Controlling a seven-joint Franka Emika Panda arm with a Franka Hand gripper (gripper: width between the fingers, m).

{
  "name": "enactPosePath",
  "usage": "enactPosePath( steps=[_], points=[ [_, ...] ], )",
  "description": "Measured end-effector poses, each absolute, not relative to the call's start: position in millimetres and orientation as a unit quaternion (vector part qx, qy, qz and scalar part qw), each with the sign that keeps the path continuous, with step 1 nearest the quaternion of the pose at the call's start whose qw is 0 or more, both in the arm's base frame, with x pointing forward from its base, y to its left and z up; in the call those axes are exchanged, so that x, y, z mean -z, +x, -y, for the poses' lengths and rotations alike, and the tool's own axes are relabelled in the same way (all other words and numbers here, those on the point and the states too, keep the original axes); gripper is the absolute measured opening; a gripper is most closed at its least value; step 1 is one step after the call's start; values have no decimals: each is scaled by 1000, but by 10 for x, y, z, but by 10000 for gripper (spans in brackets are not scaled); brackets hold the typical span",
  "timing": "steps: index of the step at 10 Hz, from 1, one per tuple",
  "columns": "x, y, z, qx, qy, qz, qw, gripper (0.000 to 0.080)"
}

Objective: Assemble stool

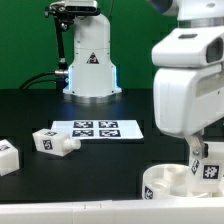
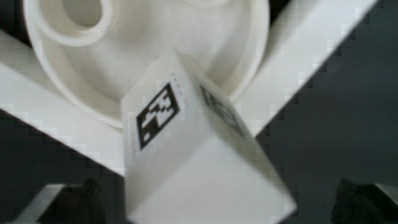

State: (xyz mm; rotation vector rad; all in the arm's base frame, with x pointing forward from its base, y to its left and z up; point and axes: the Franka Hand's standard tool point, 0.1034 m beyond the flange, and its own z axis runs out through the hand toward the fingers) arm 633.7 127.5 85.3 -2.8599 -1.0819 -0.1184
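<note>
Stool parts, white plastic, tagged. Seat (image 1: 170,182): round rimmed dish, on dark counter (image 1: 110,165) at the exterior view's lower right. One leg (image 1: 207,168) upright on the seat, directly below the arm. Tool (image 2: 199,205): released, fingers spread either side of that leg, not gripping. Two loose legs (image 1: 55,141) (image 1: 6,157) lie at the exterior view's left, beside the marker board (image 1: 96,129).

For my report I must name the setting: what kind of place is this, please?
Probably a robotics lab test bench: a black table, a fixed marker board with printed tags, and loose white tagged stool parts, such as one leg.
</note>
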Motion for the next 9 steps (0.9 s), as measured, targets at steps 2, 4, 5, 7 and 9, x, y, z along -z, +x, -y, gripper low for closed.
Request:
enactPosePath(
  steps=[2, 4, 5, 7, 9],
  points=[
    [-860, 6351, -1240, 40, -920, 389, 38, 649],
    [-827, 6392, -1206, 51, -867, 495, 13, 649],
    [-773, 6394, -1206, 57, -830, 555, -4, 649],
    [-688, 6417, -1143, 55, -749, 659, -29, 649],
    [-686, 6416, -1137, 55, -768, 638, -27, 557]
  ],
)
